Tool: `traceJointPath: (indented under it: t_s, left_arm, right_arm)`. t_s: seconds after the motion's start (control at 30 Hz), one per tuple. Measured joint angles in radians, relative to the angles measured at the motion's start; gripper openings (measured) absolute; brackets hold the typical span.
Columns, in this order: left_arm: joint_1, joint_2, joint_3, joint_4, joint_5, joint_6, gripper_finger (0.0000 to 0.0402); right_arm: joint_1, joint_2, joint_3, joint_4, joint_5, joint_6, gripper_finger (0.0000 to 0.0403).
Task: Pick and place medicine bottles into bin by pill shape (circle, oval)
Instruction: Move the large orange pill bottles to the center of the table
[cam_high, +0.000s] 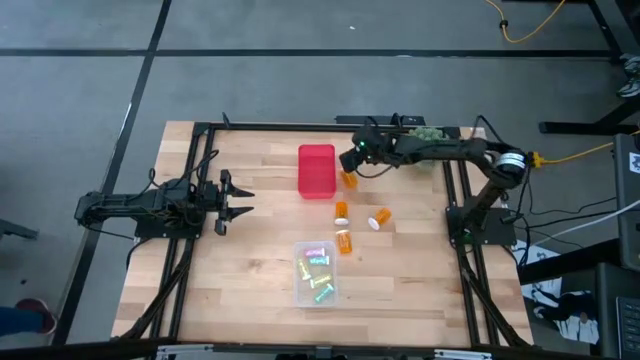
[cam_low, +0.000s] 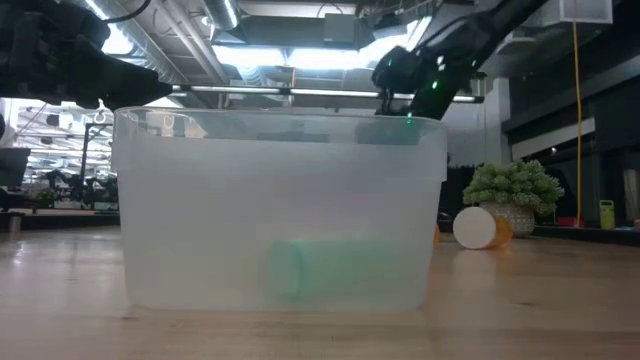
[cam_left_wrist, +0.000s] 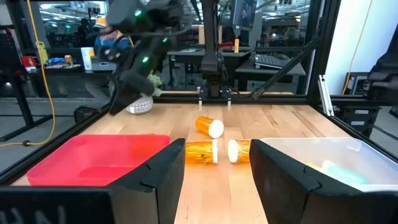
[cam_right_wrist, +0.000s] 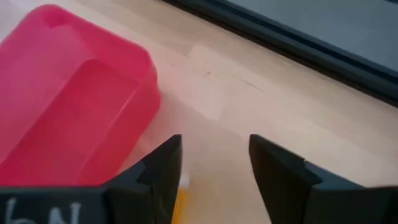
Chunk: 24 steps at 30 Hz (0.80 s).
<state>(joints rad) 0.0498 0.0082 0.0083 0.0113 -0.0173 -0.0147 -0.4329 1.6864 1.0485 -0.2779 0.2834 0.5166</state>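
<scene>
Table (cam_high: 240, 290) holds a red bin (cam_high: 316, 171) at upper centre of the high view and a clear bin (cam_high: 315, 272) at lower centre. We count several small pastel bottles (cam_high: 318, 270) inside the clear bin; in the low view one green one (cam_low: 330, 268) shows blurred through its wall.

Orange bottles lie loose on the wood: one (cam_high: 349, 180) just right of the red bin, one (cam_high: 341, 212) below it, one (cam_high: 380, 218) further right, one (cam_high: 344, 241) just above the clear bin's right corner.

Right gripper (cam_high: 352, 165) sits over the bottle beside the red bin. In its wrist view the fingers (cam_right_wrist: 163, 167) stand apart with bare wood between them and an orange sliver (cam_right_wrist: 181, 198) at the inner edge of one; we see nothing gripped.

Left gripper (cam_high: 236, 198) waits at left centre, well apart from the bins, holding nothing. Its wrist view shows a gap between the fingers (cam_left_wrist: 163, 173), and we read it as part open.

Plant (cam_high: 428, 131) sits at the table's top edge.
</scene>
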Motion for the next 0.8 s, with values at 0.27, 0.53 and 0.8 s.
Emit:
traceJointPath:
  t_s: [0.27,0.53,0.8]
  left_arm:
    - [0.000,0.000,0.000,0.000,0.000,0.000,0.0173]
    - [0.000,0.000,0.000,0.000,0.000,-0.004,0.0173]
    - [0.000,0.000,0.000,0.000,0.000,-0.002,0.0173]
  right_arm:
    - [-0.063,0.127,0.091,0.020,-0.096,-0.093,0.0188]
    - [-0.062,0.260,0.255,-0.133,-0.174,-0.187,0.0187]
    - [-0.032,0.292,0.272,-0.218,-0.203,-0.215,0.0188]
